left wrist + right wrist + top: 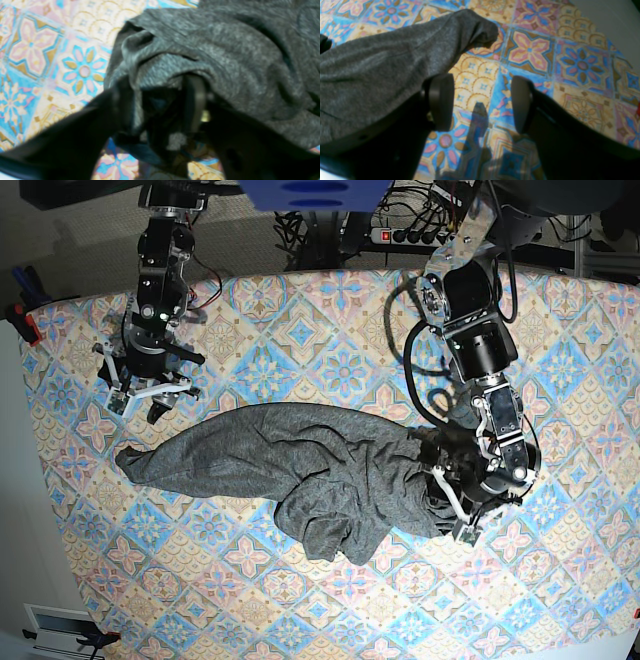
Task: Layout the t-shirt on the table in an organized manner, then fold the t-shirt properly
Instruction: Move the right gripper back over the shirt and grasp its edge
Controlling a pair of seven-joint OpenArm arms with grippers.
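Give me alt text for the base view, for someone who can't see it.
A crumpled grey t-shirt lies stretched across the patterned table, not yet laid flat. The left gripper sits at the shirt's bunched end on the view's right; the right gripper hovers open just above the opposite end.

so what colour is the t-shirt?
Dark heather grey, no print; the t-shirt shows best in the base view.

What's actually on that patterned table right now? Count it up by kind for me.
T-shirts: 1, the t-shirt, dark grey and crumpled
Robot grippers: 2, the right gripper and the left gripper
Total: 3, all over the table
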